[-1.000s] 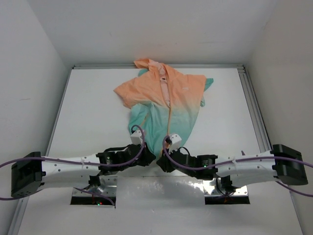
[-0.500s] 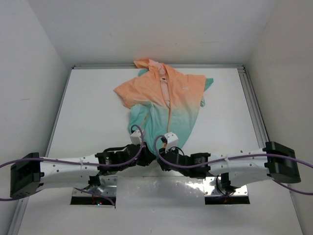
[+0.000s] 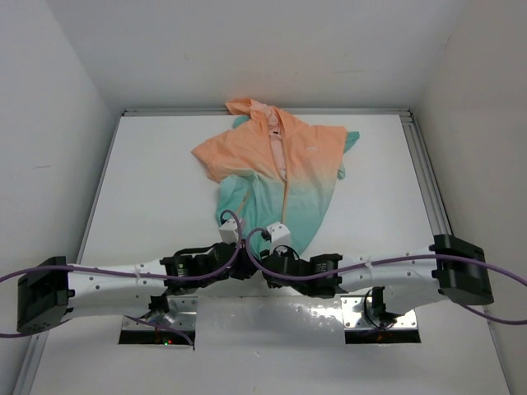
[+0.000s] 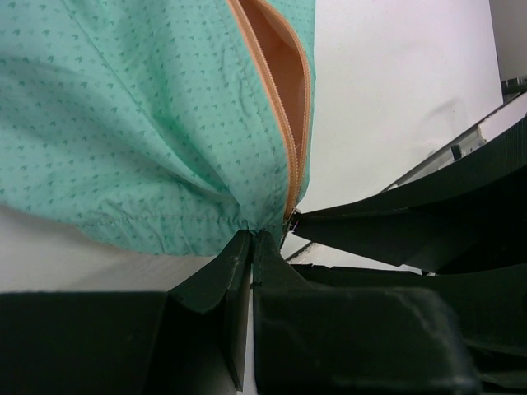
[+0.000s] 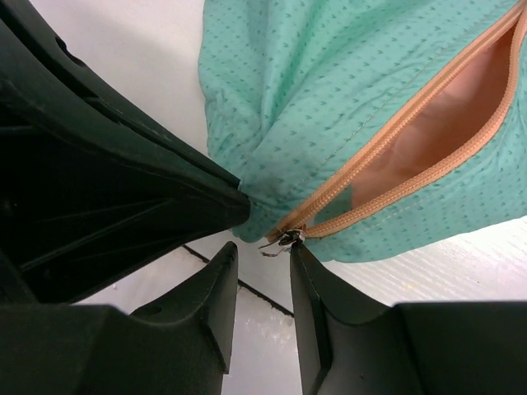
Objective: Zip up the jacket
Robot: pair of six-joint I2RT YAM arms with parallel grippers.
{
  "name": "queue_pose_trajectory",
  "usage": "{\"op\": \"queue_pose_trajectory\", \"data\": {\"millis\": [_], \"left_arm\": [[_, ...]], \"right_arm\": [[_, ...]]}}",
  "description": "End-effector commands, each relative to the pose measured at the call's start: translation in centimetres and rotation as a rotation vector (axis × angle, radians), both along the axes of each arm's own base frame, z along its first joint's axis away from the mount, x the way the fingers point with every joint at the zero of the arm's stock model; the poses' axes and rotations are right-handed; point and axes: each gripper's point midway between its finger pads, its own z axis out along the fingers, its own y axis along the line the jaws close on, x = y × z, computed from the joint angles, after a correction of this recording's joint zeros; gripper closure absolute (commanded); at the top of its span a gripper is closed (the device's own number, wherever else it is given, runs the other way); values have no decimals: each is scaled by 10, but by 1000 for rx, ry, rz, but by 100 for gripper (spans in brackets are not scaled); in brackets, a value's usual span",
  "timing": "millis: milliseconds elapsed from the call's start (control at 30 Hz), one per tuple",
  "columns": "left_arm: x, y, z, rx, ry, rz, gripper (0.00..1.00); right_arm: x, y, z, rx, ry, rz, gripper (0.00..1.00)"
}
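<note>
Your white table (image 3: 148, 181) sat boxed in by white walls (image 3: 247, 49). The jacket (image 3: 276, 177) lay flat mid-table, peach above, teal below, its orange zipper (image 5: 387, 136) gaping. Your left gripper (image 4: 251, 245) pinched the hem at the zipper's foot. Your right gripper (image 5: 262, 263) stood parted just under the zipper pull (image 5: 280, 239).
</note>
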Motion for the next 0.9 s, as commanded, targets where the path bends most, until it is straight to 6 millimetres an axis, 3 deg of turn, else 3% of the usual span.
{"op": "queue_pose_trajectory", "data": {"millis": [0,400,733,867], "left_arm": [[-2,-8,8,-52,-5,-20,100],[-6,-8,9,-74,2,-33,100],[-10,-6,6,-82,16,-39,100],[-10,-6,5,-78,16,-38,100]], "right_arm": [[3,12,11,3,-15,11,68],[12,8,9,-65,-51,-29,70],[14,8,14,-62,-72,-48,79],[12,7,17,-59,-81,-49,89]]}}
